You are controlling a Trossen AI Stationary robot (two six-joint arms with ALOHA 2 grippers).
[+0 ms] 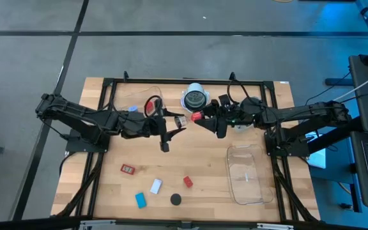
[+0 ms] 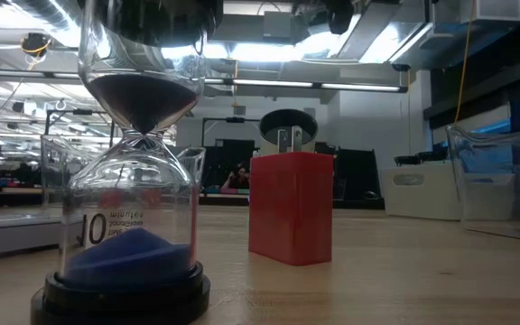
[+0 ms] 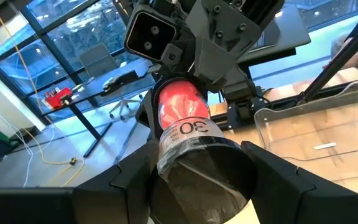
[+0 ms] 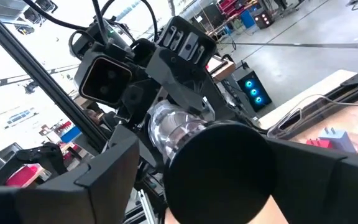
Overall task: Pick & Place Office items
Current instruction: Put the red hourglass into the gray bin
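Note:
A small sand timer [image 1: 187, 119] with red sand, black end caps and a "30" label is held level in the air between my two grippers, over the table's far middle. My left gripper [image 1: 174, 121] is shut on one end of it and my right gripper [image 1: 201, 117] is closing on the other. On the table near the front lie a red-framed tag [image 1: 128, 169], a white block [image 1: 156, 186], a blue block [image 1: 140, 200], a red block [image 1: 188, 182] and a black disc [image 1: 176, 199]. My left gripper holds the timer's black end cap [image 3: 207, 171] between its two fingers [image 3: 126, 186], level from the table's left. The timer lies along the fingers, lifted clear, its red-filled bulb [image 3: 179, 109] pointing away toward the other gripper. My right gripper is closing on the timer's other black end cap [image 4: 219, 168] between its two fingers [image 4: 114, 168], level from the table's right. The timer lies along the fingers, clear of the table, its clear bulb [image 4: 166, 127] toward the left gripper.
A clear tray [image 1: 245, 172] lies at the right front and another [image 1: 142, 102] at the far left. A round white-rimmed dark object [image 1: 195, 98] stands just beyond the grippers. In the low view a blue-sand timer [image 2: 129, 181] and a red block [image 2: 292, 208] stand close.

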